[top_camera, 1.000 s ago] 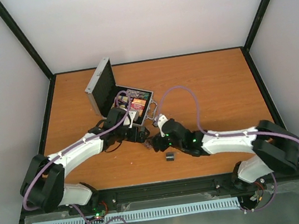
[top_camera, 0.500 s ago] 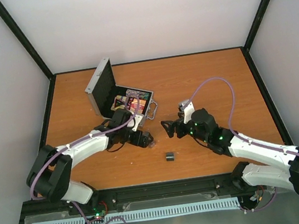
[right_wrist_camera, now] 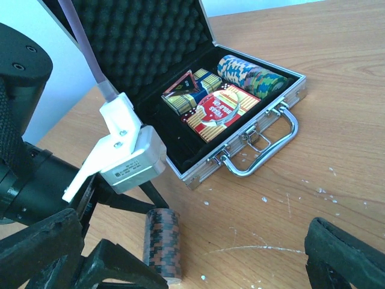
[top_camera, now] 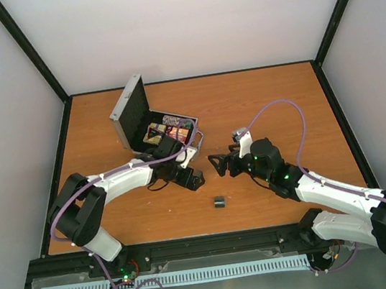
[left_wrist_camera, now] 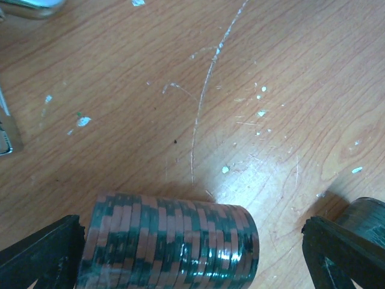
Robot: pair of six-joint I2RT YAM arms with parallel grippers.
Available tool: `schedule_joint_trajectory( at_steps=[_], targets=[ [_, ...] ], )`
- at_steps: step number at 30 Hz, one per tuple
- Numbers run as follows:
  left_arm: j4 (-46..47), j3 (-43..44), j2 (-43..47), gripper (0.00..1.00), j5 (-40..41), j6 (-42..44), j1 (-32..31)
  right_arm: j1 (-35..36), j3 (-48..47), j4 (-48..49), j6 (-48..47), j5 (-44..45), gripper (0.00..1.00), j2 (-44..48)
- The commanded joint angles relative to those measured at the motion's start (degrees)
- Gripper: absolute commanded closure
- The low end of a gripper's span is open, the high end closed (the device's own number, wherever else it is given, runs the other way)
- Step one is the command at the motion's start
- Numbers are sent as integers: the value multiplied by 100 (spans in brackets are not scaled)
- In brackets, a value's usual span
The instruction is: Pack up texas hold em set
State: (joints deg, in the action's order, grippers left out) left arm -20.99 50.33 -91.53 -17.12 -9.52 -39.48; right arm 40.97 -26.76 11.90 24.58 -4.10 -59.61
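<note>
The silver case (top_camera: 130,112) lies open at the back left; in the right wrist view its rim (right_wrist_camera: 240,141) holds card boxes (right_wrist_camera: 219,109), a red-edged triangle (right_wrist_camera: 182,86) and a row of striped chips (right_wrist_camera: 249,73). A brown-and-green chip stack (right_wrist_camera: 162,244) stands on the table in front of the case. My left gripper (top_camera: 193,181) is open around this stack (left_wrist_camera: 168,241); one finger touches it, and the other stands apart. My right gripper (top_camera: 216,164) is open and empty, just right of the stack. Buttons and die are not visible.
A second small dark chip stack (top_camera: 219,202) sits near the table's front edge, and shows behind my left gripper's right finger (left_wrist_camera: 368,212). The case's metal handle (right_wrist_camera: 274,150) points toward my right gripper. The raised lid (right_wrist_camera: 138,42) stands behind the case.
My right arm has pulled back to the right, away from the chip stack. My left gripper has moved right and down from the case and now straddles the stack.
</note>
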Motion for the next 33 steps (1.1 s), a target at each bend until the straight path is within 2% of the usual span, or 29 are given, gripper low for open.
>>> schedule_joint_trajectory(
  at_steps=[1, 21, 27, 33],
  targets=[
    [-302, 335, -153, 0, 220, 161, -152, -101, 125, 225, 73, -126, 0, 24],
    [-805, 461, -240, 7, 603, -131, -402, -230, 245, 390, 195, -238, 0, 49],
    [-916, 486, -254, 14, 653, -204, -405, -256, 248, 405, 214, -256, 0, 29],
    [-881, 400, -133, 25, 700, -302, -408, -282, 243, 410, 240, -254, 0, 38]
  ],
)
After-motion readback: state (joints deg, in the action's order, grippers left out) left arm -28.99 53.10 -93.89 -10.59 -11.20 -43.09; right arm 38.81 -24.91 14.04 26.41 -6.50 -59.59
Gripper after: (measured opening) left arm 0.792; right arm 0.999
